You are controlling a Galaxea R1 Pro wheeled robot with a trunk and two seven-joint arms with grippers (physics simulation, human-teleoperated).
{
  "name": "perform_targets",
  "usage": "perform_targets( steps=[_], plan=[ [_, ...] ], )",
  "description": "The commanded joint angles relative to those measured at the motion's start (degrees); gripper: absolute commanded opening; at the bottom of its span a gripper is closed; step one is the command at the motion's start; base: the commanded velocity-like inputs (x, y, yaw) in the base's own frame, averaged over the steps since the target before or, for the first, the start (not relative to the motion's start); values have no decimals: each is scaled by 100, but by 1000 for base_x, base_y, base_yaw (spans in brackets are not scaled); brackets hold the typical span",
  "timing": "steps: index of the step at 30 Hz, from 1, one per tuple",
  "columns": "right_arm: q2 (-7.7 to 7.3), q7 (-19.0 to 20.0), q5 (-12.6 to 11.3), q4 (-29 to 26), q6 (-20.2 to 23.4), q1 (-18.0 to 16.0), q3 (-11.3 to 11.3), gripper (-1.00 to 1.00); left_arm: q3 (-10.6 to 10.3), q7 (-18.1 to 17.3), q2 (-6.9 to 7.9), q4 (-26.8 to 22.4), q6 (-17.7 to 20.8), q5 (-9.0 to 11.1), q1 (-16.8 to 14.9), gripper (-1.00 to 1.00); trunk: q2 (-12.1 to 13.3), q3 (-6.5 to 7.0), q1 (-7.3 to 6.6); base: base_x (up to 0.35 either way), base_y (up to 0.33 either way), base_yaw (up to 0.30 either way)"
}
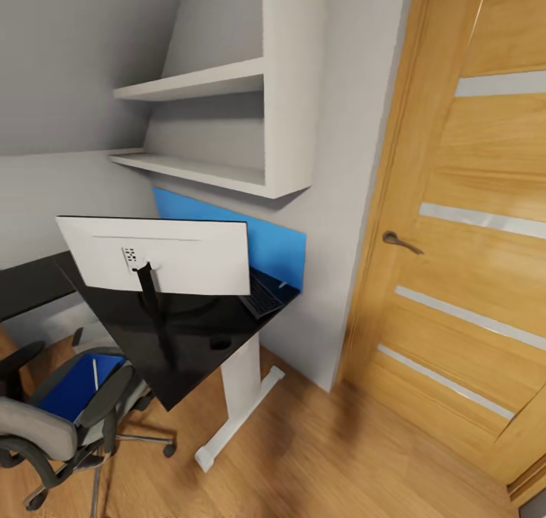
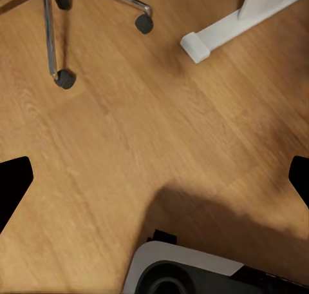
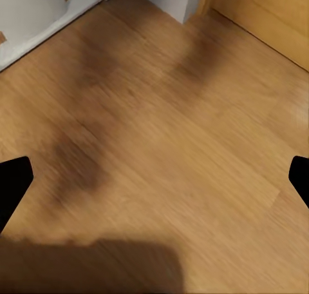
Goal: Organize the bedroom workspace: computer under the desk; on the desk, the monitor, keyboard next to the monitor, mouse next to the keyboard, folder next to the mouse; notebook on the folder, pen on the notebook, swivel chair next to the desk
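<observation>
Folder (image 1: 70, 385): lower left, flat on swivel chair (image 1: 53, 419) seat — thin, stiff, light; pinch an overhanging edge.
End effectors: left (image 2: 154, 178), right (image 3: 154, 178) — both spread, empty.

Home bedroom office corner: glossy black desk (image 1: 182, 343) with white-backed monitor (image 1: 163, 256), grey padded swivel chair (image 1: 45, 427), white wall shelves (image 1: 227, 124), wooden door (image 1: 470, 237), wood-plank floor (image 1: 341, 457).

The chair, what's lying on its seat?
On the chair seat lies the blue folder, with a thin white pen on top. The armrest and backrest cover part of the folder, so anything else there is hidden.
</observation>
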Motion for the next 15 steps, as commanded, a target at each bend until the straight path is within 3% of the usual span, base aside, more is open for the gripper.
perform_targets(
  steps=[1,7,15],
  plan=[
    [1,-59,101,5,-6,-5,6,100,-10,-7,1,-11,-5,30,3,100,-8,-8,2,0,-1,61],
    [-3,-68,249,6,-14,-5,-10,100,-10,-7,2,-11,-5,30,3,100,-8,-8,2,0,0,14],
    [1,-69,254,6,-9,-5,-13,100,-10,-7,0,-11,-5,30,1,100,-8,-8,2,0,0,260]
  ],
)
